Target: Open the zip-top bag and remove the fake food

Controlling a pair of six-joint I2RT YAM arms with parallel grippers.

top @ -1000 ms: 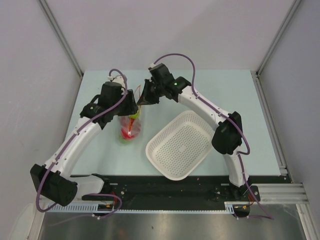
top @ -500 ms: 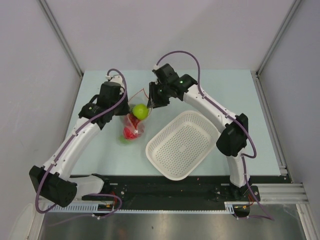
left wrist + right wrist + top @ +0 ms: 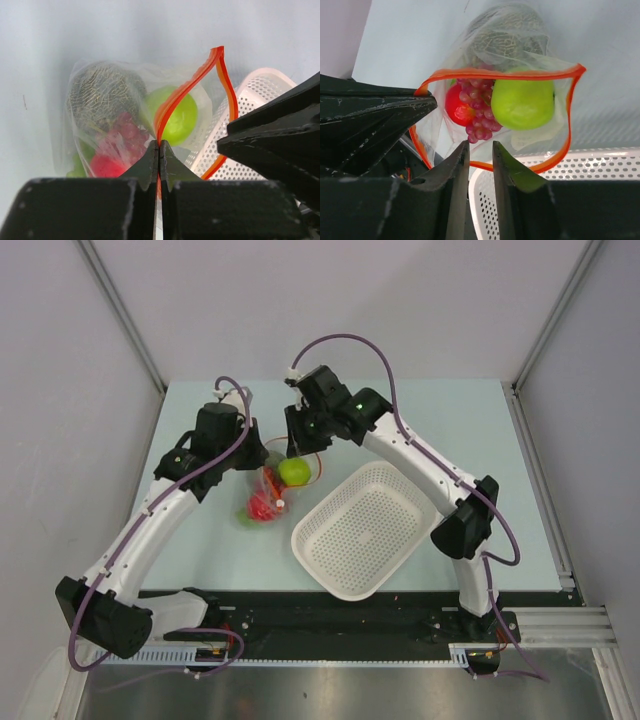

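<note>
Clear crinkly plastic zip-top bag (image 3: 265, 490) is gaping wider than a second ago, beside white perforated basket (image 3: 365, 530); left gripper (image 3: 159, 150) is pinching one lip. Round green plastic apple (image 3: 522, 102) is showing at the mouth, likely reachable.

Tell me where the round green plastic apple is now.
In the top view, the green apple lies inside the open clear zip-top bag, at its mouth, just left of the white perforated basket.

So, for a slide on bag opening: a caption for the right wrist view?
The bag, mouth held open by the left gripper: apple, grapes, red fruit inside; basket alongside.
</note>
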